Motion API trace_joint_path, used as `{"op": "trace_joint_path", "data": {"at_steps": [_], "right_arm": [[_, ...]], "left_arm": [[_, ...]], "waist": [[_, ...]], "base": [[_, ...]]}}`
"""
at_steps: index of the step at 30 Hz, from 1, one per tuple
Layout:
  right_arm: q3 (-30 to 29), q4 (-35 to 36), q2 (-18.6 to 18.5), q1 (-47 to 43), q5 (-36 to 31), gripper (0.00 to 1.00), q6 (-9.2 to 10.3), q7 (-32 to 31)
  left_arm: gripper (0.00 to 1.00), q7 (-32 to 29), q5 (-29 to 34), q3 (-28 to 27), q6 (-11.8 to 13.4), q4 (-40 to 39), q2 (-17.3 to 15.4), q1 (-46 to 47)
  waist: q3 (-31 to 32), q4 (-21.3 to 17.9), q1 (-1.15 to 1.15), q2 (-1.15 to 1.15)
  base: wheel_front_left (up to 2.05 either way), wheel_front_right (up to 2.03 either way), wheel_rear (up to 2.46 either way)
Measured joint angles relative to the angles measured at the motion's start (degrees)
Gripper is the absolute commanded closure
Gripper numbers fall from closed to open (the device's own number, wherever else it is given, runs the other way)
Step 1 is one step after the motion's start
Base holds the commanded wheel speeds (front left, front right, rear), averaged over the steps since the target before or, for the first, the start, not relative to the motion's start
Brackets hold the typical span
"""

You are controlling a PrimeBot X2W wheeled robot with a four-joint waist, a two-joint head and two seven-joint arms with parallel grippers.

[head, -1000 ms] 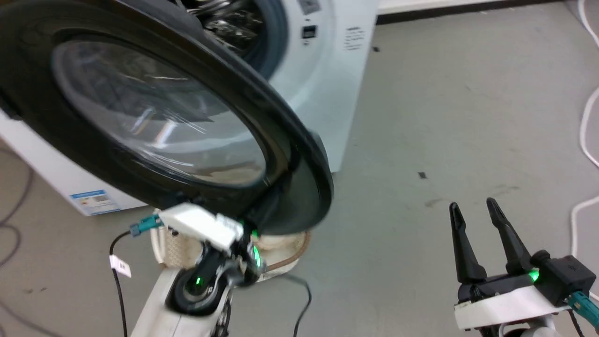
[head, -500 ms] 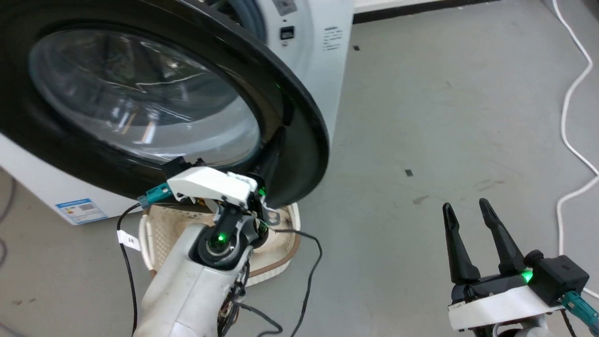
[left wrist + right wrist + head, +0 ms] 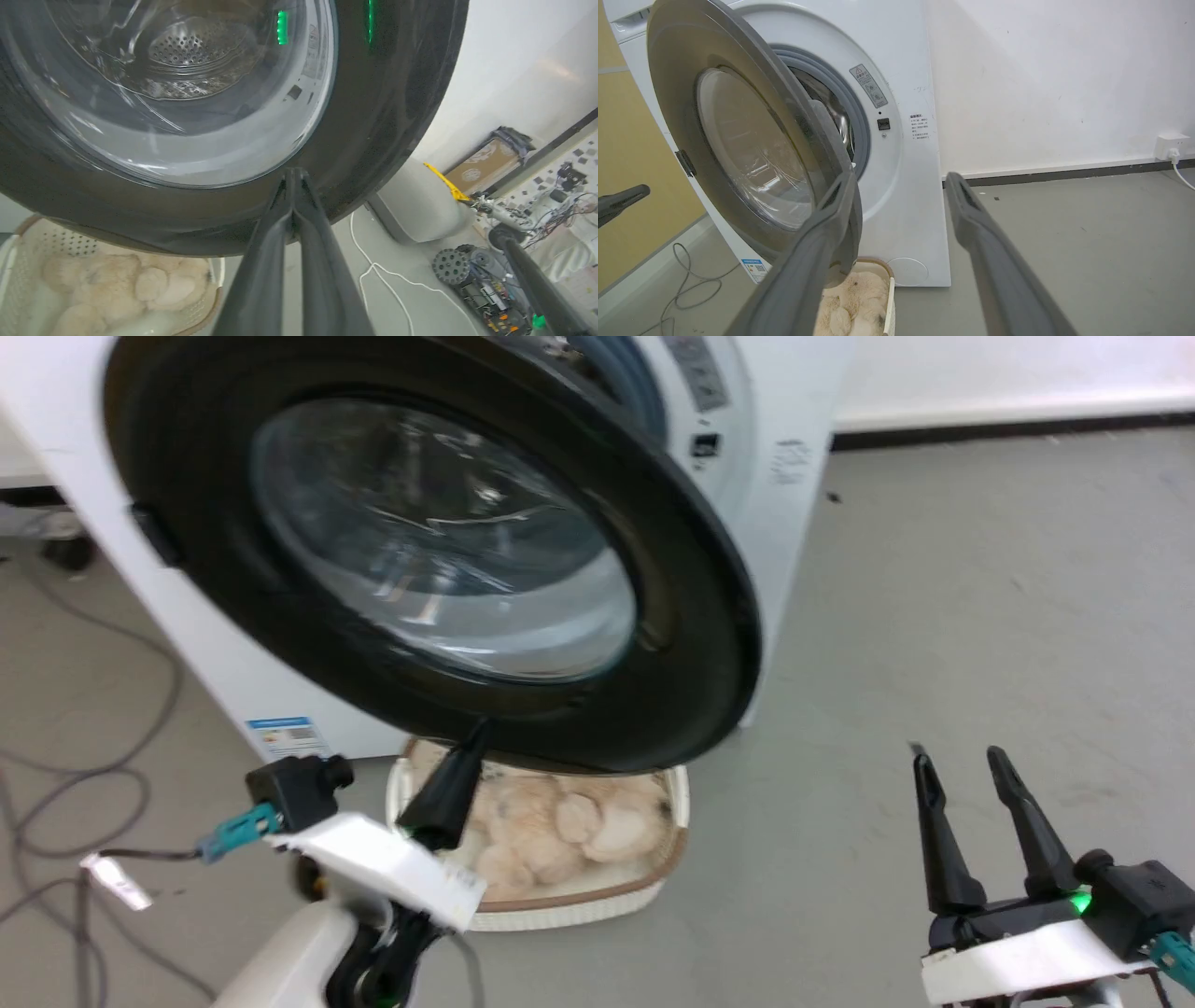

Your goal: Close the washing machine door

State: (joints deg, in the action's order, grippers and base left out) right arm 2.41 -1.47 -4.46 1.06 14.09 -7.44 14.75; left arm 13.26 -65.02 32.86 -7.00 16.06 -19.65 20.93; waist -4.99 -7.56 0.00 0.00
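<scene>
The round, black-rimmed glass washing machine door (image 3: 439, 541) stands ajar from the boxy white washing machine (image 3: 794, 523), not yet latched, with the left gripper (image 3: 478, 735) pinched shut at its lower rim and the right gripper (image 3: 960, 758) spread wide and empty.

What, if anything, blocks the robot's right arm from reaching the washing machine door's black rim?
Probably nothing, so likely yes: the right pincer stands open above the floor, and the gap between it and the washing machine door looks free.
</scene>
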Motion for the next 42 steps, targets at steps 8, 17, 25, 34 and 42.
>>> {"op": "trace_joint_path", "data": {"at_steps": [8, 17, 25, 34, 42], "right_arm": [[-0.1, 0.7, -0.8, -0.9, 0.0, 0.00, 0.00, 0.0], [1.5, 0.4, -1.5, -1.4, 0.3, 0.00, 0.00, 0.0], [2.3, 0.0, -2.0, -1.5, 0.6, 0.00, 0.00, 0.0], [10.1, 0.0, -6.7, -1.0, 2.7, 1.00, 0.00, 0.0], [16.2, -2.0, -14.2, 7.7, 5.7, 1.00, 0.00, -0.1]], "left_arm": [[0.00, 1.5, 27.0, -14.7, 7.0, -11.9, 0.2, -7.9], [0.00, 1.5, 43.6, -21.3, 7.7, -16.6, 6.6, -18.6], [0.00, 1.5, 50.9, -22.3, 7.8, -15.7, 8.9, -22.1], [0.00, 1.5, 53.4, -23.9, 7.2, -15.6, 12.5, -22.2], [0.00, 1.5, 54.5, -24.6, 5.8, -15.6, 14.5, -20.7]], "waist": [[2.1, 5.1, 0.00, 0.00], [2.9, 8.2, 0.00, 0.00], [2.7, 9.0, 0.00, 0.00], [0.6, 11.4, 0.00, 0.00], [-3.3, 14.5, 0.00, 0.00]], "base": [[0.00, 0.00, 0.00], [0.00, 0.00, 0.00], [0.00, 0.00, 0.00], [0.00, 0.00, 0.00], [0.00, 0.00, 0.00]]}}
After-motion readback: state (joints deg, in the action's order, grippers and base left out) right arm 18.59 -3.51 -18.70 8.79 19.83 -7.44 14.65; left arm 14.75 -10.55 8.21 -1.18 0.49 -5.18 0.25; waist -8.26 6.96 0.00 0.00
